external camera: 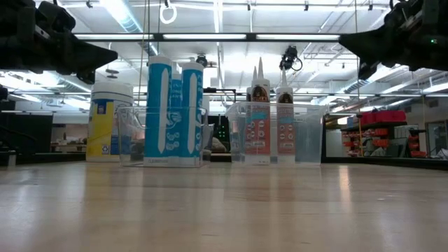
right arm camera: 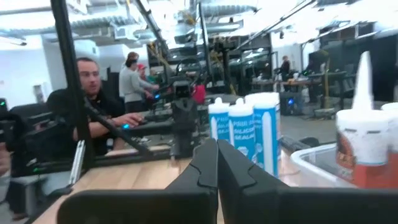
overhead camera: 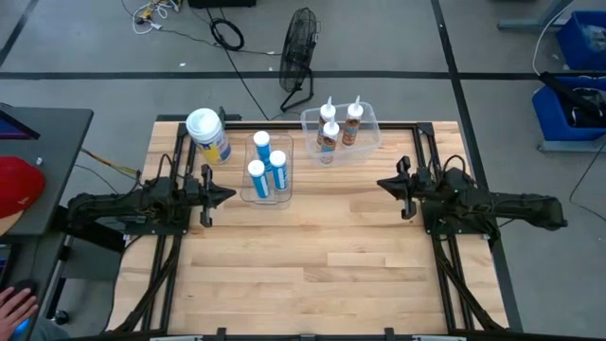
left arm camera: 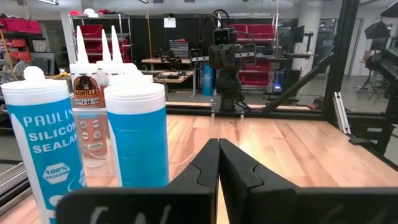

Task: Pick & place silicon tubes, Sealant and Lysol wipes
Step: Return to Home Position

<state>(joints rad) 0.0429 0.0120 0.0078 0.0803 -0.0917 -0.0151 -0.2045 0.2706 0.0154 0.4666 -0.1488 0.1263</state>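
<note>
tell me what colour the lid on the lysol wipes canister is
White. The Lysol wipes lid shows best in the high view, seen from above.

A black fan (overhead camera: pixel 301 47) stands on the floor beyond the wooden table's (overhead camera: pixel 322 265) far edge, with a coiled cable (overhead camera: pixel 227 36) to its left. Blue crates (overhead camera: pixel 579 38) sit far right. A red cap (overhead camera: pixel 17 185) lies left of the table, with a person's hand (overhead camera: pixel 14 305) nearer.

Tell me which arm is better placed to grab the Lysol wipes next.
Left, likely. The Lysol wipes stand at the left of the table, near the left gripper; the right gripper sits opposite, beyond the tube bin.
</note>
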